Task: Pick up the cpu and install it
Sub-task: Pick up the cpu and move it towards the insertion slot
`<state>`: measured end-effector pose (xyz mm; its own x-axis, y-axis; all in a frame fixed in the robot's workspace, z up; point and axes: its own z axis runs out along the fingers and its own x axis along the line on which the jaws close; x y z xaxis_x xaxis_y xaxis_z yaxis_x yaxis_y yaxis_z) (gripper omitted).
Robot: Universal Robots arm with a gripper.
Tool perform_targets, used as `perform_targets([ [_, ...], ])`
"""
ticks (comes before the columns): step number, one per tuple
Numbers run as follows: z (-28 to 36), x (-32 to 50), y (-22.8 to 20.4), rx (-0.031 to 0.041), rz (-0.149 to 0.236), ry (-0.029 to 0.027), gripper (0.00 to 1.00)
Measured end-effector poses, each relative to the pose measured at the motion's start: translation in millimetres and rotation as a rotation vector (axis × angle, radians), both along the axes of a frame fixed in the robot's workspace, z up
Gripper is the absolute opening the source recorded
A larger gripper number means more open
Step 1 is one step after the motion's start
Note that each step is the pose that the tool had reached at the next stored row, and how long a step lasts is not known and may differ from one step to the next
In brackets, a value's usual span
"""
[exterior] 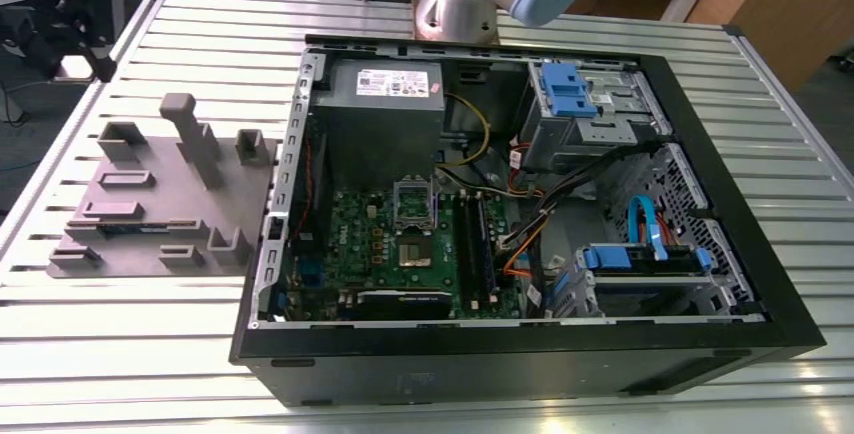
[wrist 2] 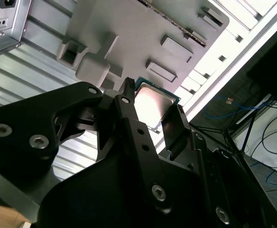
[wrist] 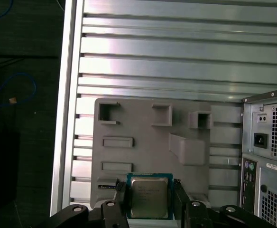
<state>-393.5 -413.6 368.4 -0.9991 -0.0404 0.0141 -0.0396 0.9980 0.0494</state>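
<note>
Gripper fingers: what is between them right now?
The cpu, lid toward the camera, held by the gripper with its side edges against both black fingers; both wrist views show this. The grey fixture plate lies beyond it.

Exterior view: illumination is bright and even, from overhead. The slatted surface [exterior: 160, 334] returns a pale sheen, while the interior of the computer case [exterior: 534, 359] lies in shadow.

Second wrist view: the hand [wrist 2: 152, 102] is underexposed, close to a silhouette. The surface beyond the hand is overexposed to white. The metal top of the cpu [wrist 2: 150, 105], gripped in the hand, carries a bright glare patch.

First wrist view: broad glare bands cross the slats ahead of the hand. The floor [wrist: 20, 118] beside the surface is dark.
</note>
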Motion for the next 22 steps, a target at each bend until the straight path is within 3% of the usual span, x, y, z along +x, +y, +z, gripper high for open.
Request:
perform_targets([
  [22,0.0,7.6,0.0,0.0,0.0,0.0,0.47],
])
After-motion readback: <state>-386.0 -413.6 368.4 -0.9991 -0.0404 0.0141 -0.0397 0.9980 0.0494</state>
